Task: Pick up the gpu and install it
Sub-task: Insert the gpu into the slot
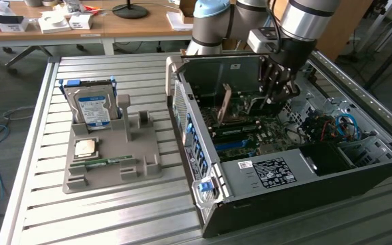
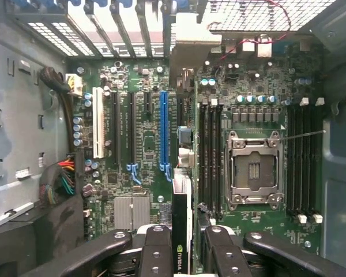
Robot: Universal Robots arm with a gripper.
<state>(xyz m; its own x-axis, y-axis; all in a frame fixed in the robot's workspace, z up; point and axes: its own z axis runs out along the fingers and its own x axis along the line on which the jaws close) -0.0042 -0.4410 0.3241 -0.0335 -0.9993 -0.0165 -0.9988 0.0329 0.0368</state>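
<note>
My gripper (image 1: 277, 92) reaches down into the open computer case (image 1: 285, 168) and is shut on the gpu (image 1: 250, 106). The wrist view looks along the gpu (image 2: 181, 196) edge-on: a thin dark card with a green logo, clamped between my black fingers (image 2: 155, 254). Its pale silver bracket (image 2: 190, 40) points at the case's rear slot openings. The card hangs over the motherboard (image 2: 138, 173), just beside the long blue slot (image 2: 164, 133) and in line with a short black slot (image 2: 179, 109). Whether its edge touches a slot I cannot tell.
On the metal table (image 1: 114, 219) at the exterior view's left, a grey fixture (image 1: 141, 168) holds a hard drive (image 1: 94, 107), a processor chip (image 1: 86, 148) and a green memory stick (image 1: 104, 162). Inside the case are an empty processor socket (image 2: 254, 170) and cable bundles (image 2: 60, 179).
</note>
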